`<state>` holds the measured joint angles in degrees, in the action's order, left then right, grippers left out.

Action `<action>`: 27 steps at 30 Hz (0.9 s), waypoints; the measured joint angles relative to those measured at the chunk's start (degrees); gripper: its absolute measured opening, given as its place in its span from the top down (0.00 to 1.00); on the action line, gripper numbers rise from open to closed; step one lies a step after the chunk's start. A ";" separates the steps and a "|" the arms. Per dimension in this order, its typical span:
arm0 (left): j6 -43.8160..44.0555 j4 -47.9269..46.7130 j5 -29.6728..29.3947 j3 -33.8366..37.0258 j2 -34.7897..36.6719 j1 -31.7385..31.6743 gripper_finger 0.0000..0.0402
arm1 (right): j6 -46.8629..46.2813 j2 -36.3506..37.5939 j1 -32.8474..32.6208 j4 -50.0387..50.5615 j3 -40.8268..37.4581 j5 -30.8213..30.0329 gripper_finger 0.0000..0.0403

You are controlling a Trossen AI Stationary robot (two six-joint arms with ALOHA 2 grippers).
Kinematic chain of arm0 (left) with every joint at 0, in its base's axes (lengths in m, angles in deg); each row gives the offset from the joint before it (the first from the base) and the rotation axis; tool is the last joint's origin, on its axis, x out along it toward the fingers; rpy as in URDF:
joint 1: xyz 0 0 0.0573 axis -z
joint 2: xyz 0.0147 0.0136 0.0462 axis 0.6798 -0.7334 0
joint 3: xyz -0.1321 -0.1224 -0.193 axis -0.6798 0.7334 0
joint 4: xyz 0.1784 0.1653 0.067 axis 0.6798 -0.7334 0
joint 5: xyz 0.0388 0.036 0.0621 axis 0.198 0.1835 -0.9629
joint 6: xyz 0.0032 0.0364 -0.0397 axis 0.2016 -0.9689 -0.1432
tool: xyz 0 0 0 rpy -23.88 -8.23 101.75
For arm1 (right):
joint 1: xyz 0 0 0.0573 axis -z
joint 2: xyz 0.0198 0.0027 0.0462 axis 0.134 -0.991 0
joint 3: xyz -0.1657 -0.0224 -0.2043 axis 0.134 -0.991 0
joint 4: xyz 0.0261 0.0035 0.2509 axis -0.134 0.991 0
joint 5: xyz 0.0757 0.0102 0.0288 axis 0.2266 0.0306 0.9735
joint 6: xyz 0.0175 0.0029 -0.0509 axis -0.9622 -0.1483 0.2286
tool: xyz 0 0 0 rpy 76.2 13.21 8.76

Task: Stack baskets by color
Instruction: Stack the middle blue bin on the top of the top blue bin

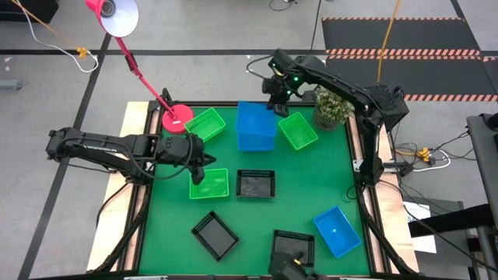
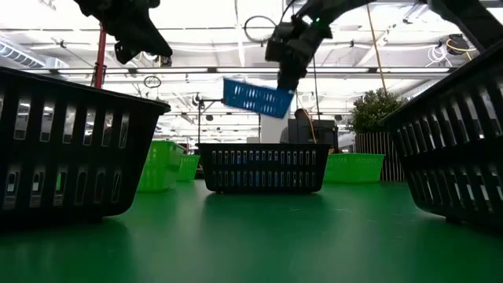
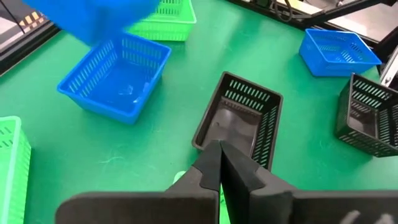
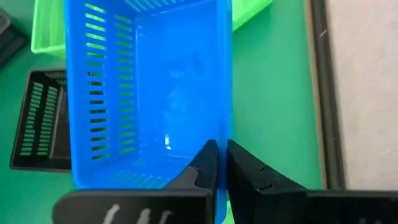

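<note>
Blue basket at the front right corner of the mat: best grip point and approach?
Pinch one rim wall of the blue basket from straight above. It sits upright and open-topped, empty, its slotted walls thin enough for one finger inside and one outside. It lies skewed on the green mat, so the wrist likely needs turning. The wall facing away from the nearby black basket looks clearest.

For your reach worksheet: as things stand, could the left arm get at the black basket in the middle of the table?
Probably yes. The left claw, shut and empty, hovers over a green basket right beside the black basket, with nothing between them.
</note>
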<state>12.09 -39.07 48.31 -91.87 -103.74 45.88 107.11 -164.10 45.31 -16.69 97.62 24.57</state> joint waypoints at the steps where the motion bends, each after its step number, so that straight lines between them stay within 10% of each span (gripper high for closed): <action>1: 0.01 -0.05 -0.01 0.00 -0.02 -0.05 0.98 | 0.02 -0.80 -0.06 0.00 0.00 0.08 0.97; 27: 0.15 -1.48 -1.02 0.00 -0.02 -0.07 0.98 | 4.45 -9.49 -0.66 0.75 -0.39 1.42 0.97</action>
<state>12.24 -40.55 47.28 -91.87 -103.75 45.81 111.56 -173.59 44.65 -15.94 97.23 25.99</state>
